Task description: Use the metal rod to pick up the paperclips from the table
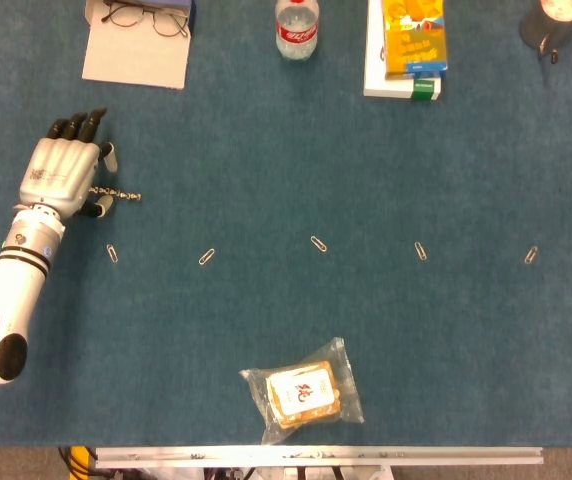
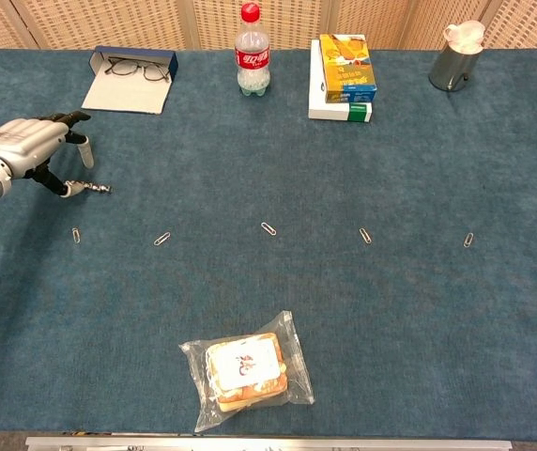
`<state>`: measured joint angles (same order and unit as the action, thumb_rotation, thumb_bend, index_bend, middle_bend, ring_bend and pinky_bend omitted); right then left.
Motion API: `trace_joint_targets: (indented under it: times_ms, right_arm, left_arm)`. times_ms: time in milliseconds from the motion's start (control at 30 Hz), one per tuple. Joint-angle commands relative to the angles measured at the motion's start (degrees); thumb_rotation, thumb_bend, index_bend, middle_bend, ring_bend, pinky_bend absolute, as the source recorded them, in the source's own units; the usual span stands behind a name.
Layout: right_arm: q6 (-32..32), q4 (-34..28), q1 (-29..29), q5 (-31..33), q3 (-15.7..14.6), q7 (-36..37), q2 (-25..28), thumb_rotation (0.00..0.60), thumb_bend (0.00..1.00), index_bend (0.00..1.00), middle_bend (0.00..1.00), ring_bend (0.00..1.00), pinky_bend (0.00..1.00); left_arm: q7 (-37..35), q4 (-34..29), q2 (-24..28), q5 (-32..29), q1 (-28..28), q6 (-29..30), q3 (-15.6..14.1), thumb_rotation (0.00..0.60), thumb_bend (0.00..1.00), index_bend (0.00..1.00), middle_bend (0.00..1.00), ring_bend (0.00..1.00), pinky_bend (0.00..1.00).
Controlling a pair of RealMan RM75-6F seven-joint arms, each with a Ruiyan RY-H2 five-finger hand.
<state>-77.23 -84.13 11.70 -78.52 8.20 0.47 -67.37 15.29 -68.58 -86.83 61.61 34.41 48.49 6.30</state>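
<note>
The left hand (image 1: 63, 177) hovers palm down over the left side of the blue counter (image 1: 366, 170), fingers (image 1: 78, 127) stretched out away from the robot. Just under its thumb side lies the rod (image 1: 116, 195), flat on the counter, long axis running left to right, its free tip pointing right toward the counter's middle and its other end tucked beneath the hand. Whether the thumb is actually pinching the rod cannot be told from either view. In the chest view the hand (image 2: 26, 143) arches above the rod (image 2: 90, 187). Five paperclips (image 1: 318, 243) sit in a loose row across the counter, nearer the robot than the rod, well apart from each other; the leftmost (image 1: 113, 253) lies near the thumb's tip. The right hand does not show in either view.
</note>
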Motion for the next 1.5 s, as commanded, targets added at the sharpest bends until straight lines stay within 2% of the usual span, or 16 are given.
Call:
trace_joint_targets:
  times_ms: [33,400,933,1233,1500]
  right_arm:
    - [0.07,0.07,0.06,0.01,0.03,0.08,-0.05,0.600,0.57,0.41,0.35,0.26,0.23]
    - [0.77,1.17,0.20,0.18,-0.23,0.85,-0.65,0.600,0.57,0.41,0.35,0.26,0.23]
    - [-0.31,0.46,0.14,-0.59,0.00,0.83,-0.08,0.600,0.57,0.41,0.35,0.26,0.23]
    - [-0.76,-0.46,-0.03,-0.60,0.11,0.51,0.57,0.600,0.57,0.41,0.35,0.26,0.23]
    - [-0.42,-0.19,0.05,-0.39,0.10,0.78,0.50,0.600,0.57,0.41,0.35,0.26,0.23]
  left_arm:
    - [0.19,-0.15,0.06,-0.12,0.05,-0.13,-0.10,0.600,0.27,0.41,0.00,0.00,0.08]
    - [1.28,0.57,-0.40,-1.64,0.25,-0.71,-0.25,0.600,0.27,0.46,0.00,0.00,0.08]
    - [3.65,-0.22,0.01,-3.91,0.85,-1.76,-0.51,0.600,0.27,0.46,0.00,0.00,0.08]
    - [5.62,-0.67,0.03,-5.90,1.48,-2.34,-0.67,0.600,0.34,0.47,0.00,0.00,0.08]
    - [7.51,-0.62,-0.06,-8.18,1.94,-2.87,-1.03,0.600,0.35,0.47,0.00,0.00,0.08]
